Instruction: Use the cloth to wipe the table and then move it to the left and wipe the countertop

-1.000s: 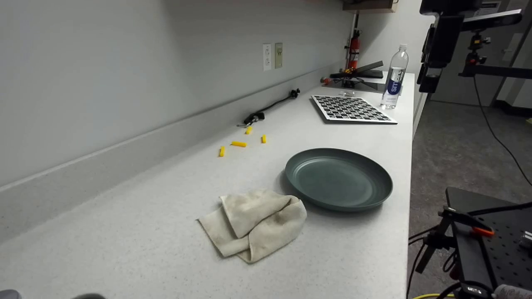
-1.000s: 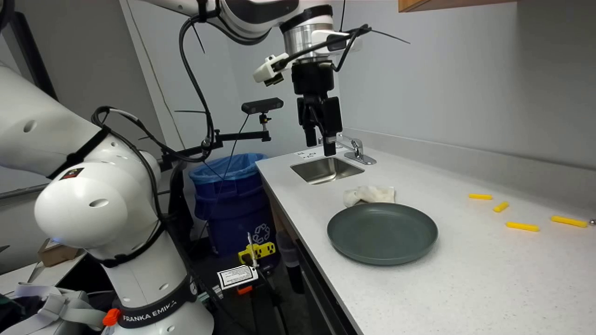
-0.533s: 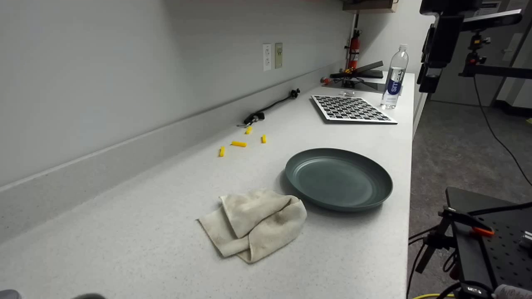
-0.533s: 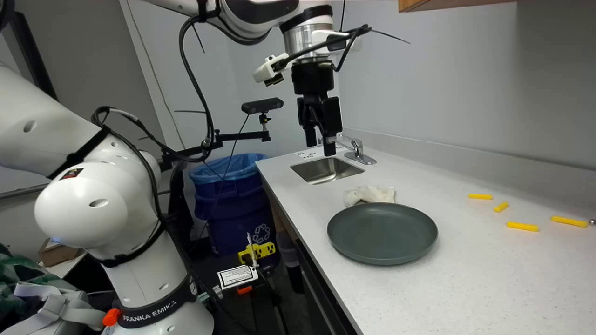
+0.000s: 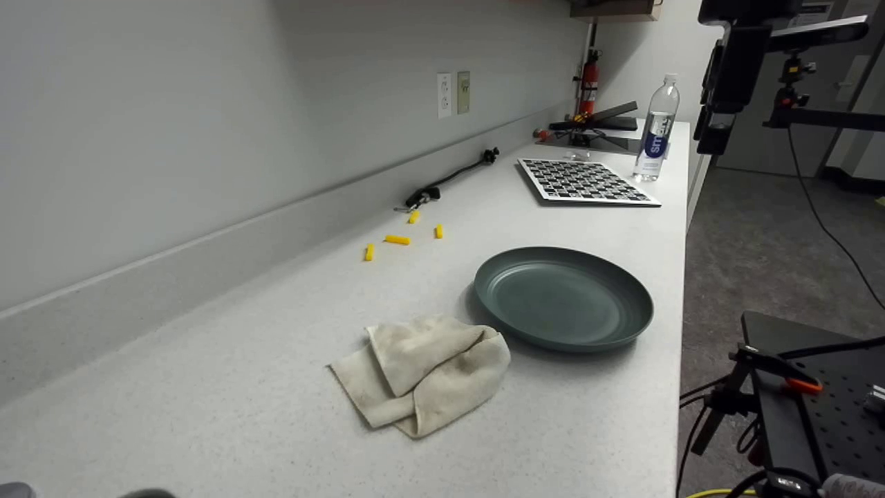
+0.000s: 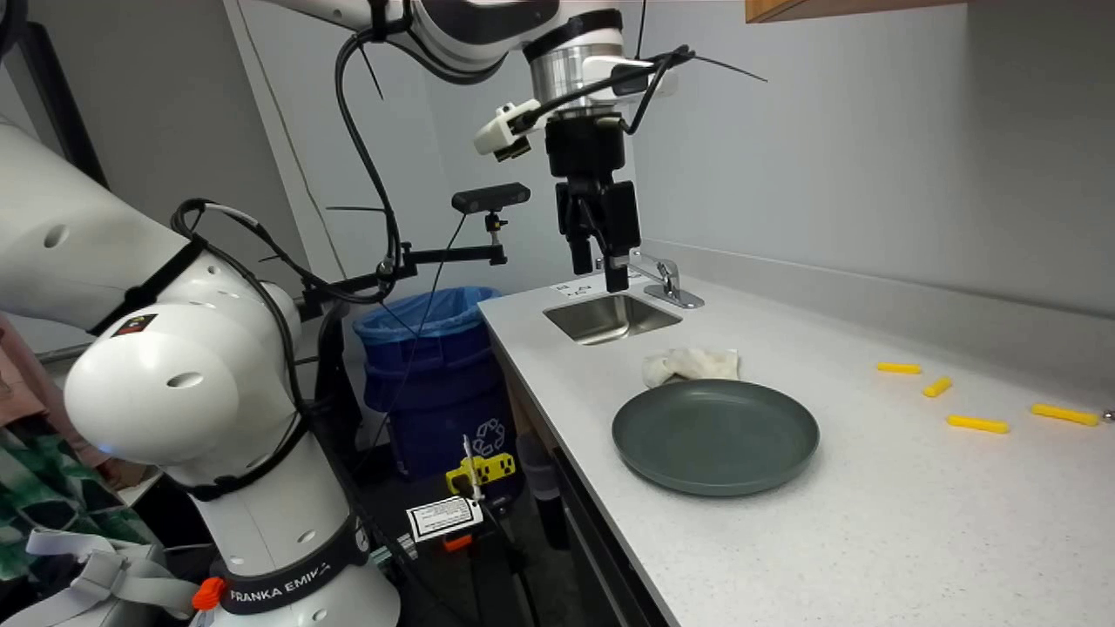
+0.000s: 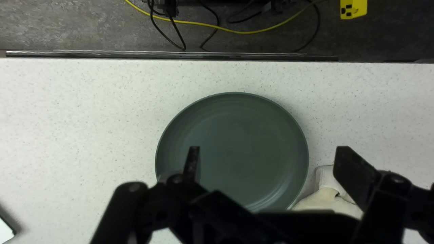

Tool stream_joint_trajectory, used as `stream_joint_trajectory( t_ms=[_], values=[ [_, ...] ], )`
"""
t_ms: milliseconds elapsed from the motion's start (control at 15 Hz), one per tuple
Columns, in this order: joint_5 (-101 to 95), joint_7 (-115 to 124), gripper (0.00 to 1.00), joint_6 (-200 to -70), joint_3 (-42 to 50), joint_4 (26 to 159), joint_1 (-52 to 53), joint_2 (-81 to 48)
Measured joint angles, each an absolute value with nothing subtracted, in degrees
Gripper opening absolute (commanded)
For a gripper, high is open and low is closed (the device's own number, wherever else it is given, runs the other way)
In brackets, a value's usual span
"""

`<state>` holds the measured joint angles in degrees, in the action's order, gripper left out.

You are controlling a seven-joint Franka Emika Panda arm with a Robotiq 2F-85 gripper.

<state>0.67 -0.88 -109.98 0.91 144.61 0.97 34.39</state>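
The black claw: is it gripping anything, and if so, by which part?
Nothing is held: the gripper stands open in the air, and the off-white cloth lies on the white countertop.

Exterior views along countertop (image 6: pixel 871 522), wrist view downward; all share plate (image 7: pixel 234 142)

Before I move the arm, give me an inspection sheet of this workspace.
Surface: white speckled countertop with low backsplash.
Job's things: cloth, loosely folded on the countertop beside dark green plate.
Clutter: four yellow pieces, checkered board, upright bottle.
Gripper: open, nothing held, raised above the countertop.
Cables: black cables strapped along the arm; yellow cable beyond the countertop's edge.
Surroundings: sink, blue recycling bin; patterned green fabric near the arm, possibly someone's clothing.
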Motion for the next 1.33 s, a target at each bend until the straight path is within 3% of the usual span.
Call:
stream_joint_trajectory(
  t_ms=[1333],
  values=[
    [0.67,-0.68,1.00,-112.80,0.51,141.31,0.97,31.48]
  ],
)
